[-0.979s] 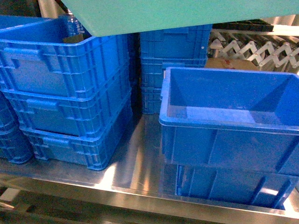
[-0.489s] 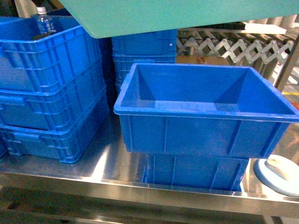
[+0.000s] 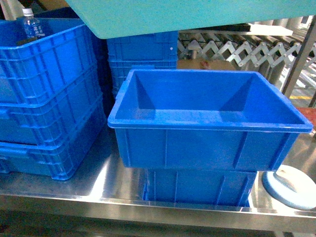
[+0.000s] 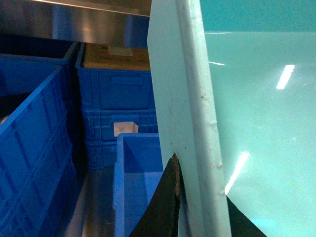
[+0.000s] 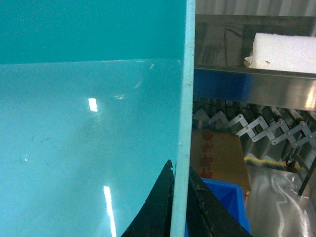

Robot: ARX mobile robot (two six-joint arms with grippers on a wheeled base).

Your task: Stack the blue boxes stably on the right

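You hold the light turquoise smooth plastic tub [image 3: 197, 17] aloft at 12 o'clock, left end effector [image 4: 180, 197] and right end effector [image 5: 180, 197] each clamped on its rim. Placement remains: lower it onto the open blue box above the steel surface [image 3: 113, 187].

Tub [image 3: 187, 15]: pale turquoise, glossy, white glints inside; rim whitish with dark specks. Open box [image 3: 207, 123]: saturated blue, plain walls. Box beneath [image 3: 197, 186]: same blue. Ribbed crates [image 3: 44, 98]: deep blue, grid ribbing. Table [image 3: 113, 182]: silvery steel, blue reflections. Bottle [image 3: 30, 24]: clear, white cap, blue label. Disc [image 3: 291, 186]: light blue, cream patch. Gripper fingers [image 4: 165, 207]: black. Foam block [image 5: 284, 52]: white. Carton [image 5: 217, 158]: tan, red print.
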